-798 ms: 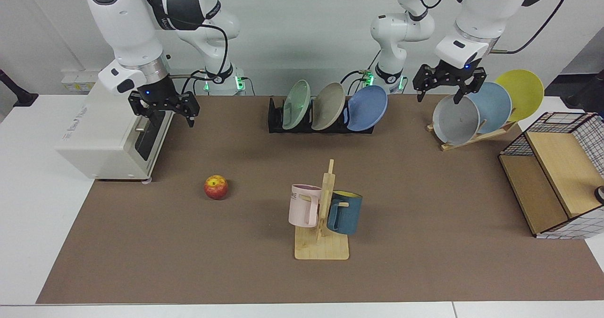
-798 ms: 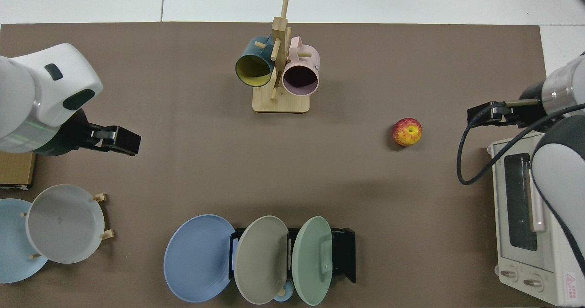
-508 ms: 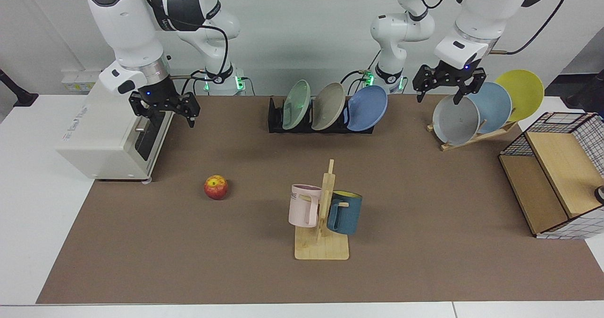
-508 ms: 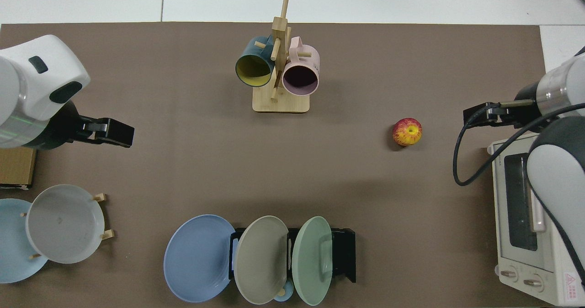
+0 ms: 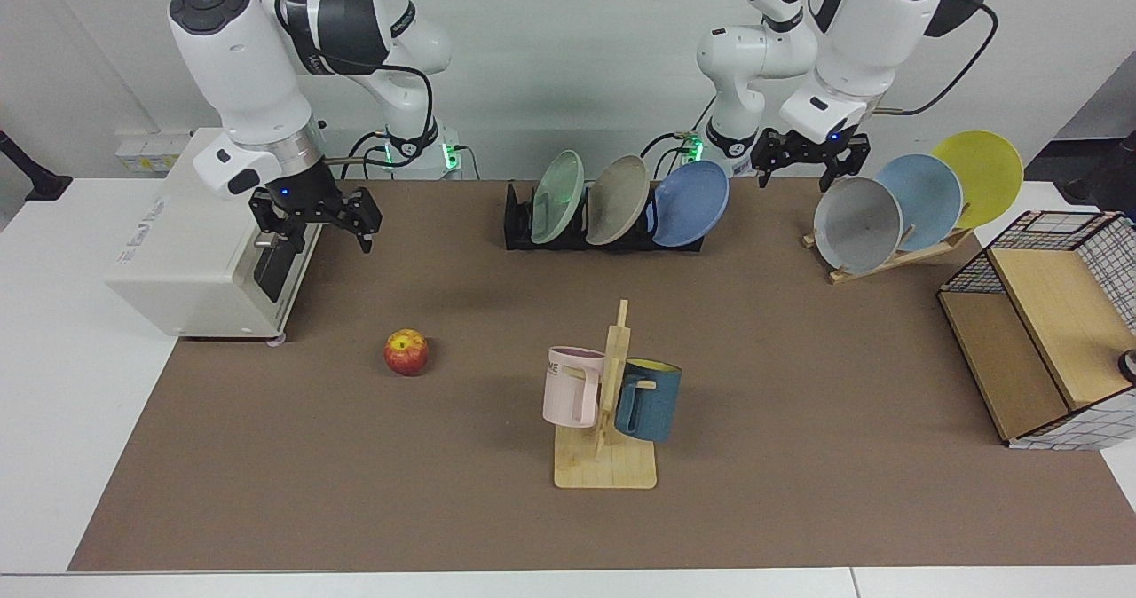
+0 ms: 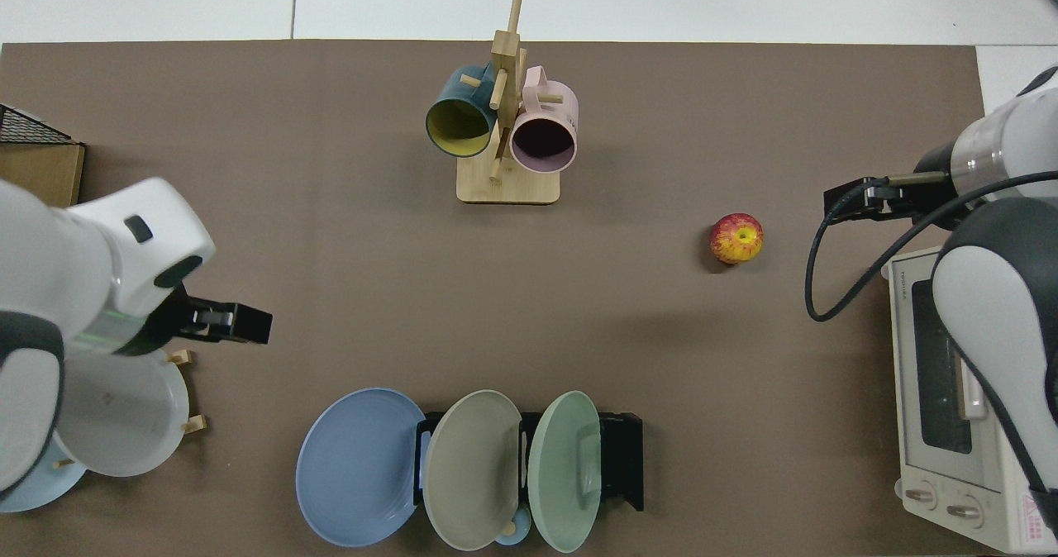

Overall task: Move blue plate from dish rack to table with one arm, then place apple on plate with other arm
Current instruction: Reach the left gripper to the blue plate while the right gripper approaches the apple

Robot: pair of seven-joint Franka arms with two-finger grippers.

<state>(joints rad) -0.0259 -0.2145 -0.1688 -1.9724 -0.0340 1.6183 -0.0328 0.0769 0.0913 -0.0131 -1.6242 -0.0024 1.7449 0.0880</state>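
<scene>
Fingers of the left gripper (image 5: 806,165) stand spread and hold nothing; it hangs in the air between the round periwinkle-blue plate (image 5: 690,202) and the grey plate (image 5: 857,224) on the slanted light-wood stand, apart from both. That blue plate leans in the end slot of the low black slotted dish rack (image 5: 517,223), beside a taupe and a green plate. Right gripper (image 5: 315,225), fingers likewise parted and empty, hangs before the white toaster oven (image 5: 191,252), well above the small red apple (image 5: 406,351) on the brown table (image 5: 799,385).

Toaster oven (image 5: 200,243), mug tree (image 5: 612,403) with two mugs, wooden plate stand (image 5: 887,256), wire basket (image 5: 1056,332)
</scene>
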